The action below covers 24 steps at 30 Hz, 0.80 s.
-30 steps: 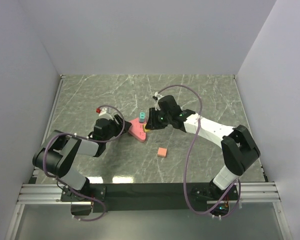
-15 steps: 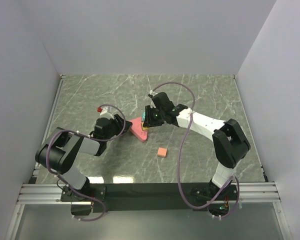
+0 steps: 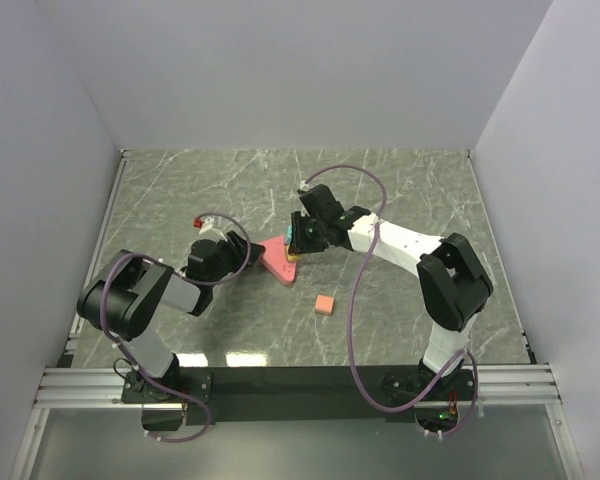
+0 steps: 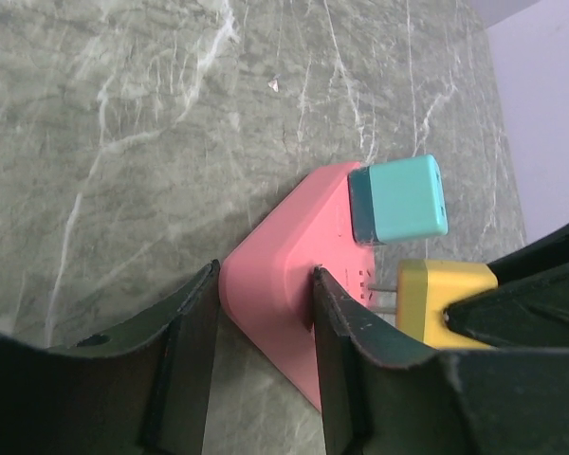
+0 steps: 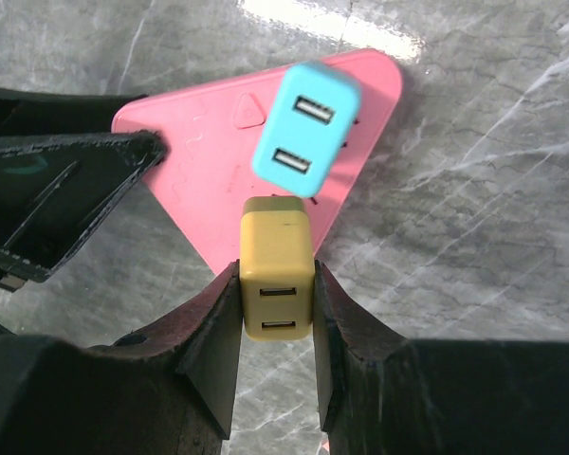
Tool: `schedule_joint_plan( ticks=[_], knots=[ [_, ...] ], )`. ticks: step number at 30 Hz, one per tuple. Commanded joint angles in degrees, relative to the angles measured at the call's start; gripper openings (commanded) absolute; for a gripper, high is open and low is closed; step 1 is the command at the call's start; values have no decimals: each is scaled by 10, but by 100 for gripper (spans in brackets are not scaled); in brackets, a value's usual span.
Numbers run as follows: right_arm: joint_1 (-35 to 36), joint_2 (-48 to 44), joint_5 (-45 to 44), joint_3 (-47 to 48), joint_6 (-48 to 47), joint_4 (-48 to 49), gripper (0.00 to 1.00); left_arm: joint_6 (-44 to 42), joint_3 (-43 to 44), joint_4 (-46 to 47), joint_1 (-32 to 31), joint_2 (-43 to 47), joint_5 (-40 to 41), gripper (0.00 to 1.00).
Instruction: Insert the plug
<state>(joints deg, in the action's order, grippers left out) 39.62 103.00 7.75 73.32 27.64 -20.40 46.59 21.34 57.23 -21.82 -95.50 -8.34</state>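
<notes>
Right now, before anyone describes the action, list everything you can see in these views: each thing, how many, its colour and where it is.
socket block: 1, pink, triangular, mid-table between the arms
teal plug: 1, teal, seated in the socket block
yellow plug: 1, yellow, at the socket block's edge, prongs showing, not fully in
small block: 1, orange, on the table nearer the arm bases, apart from the socket block
table: 1, green marbled
left end effector: 1, black, fingers against both sides of a socket block corner
right end effector: 1, black, shut on the yellow plug
</notes>
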Motion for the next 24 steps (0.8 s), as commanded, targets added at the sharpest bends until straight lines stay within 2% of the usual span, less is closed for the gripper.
schedule_joint_plan(
  ticks=[1, 8, 18, 24],
  knots=[
    [3, 6, -20, 16, 6, -12, 0, -1, -26, 47, -4, -12, -24, 0],
    [3, 16, -28, 23, 12, -23, 0, -8, -60, 106, -20, -7, 1, 0],
    [3, 3, 3, 2, 16, -16, 0, -49, -50, 50, -81, 30, 104, 0],
    [3, 12, 19, 1, 22, -21, 0, -52, -63, 55, -107, 37, 153, 0]
  ],
)
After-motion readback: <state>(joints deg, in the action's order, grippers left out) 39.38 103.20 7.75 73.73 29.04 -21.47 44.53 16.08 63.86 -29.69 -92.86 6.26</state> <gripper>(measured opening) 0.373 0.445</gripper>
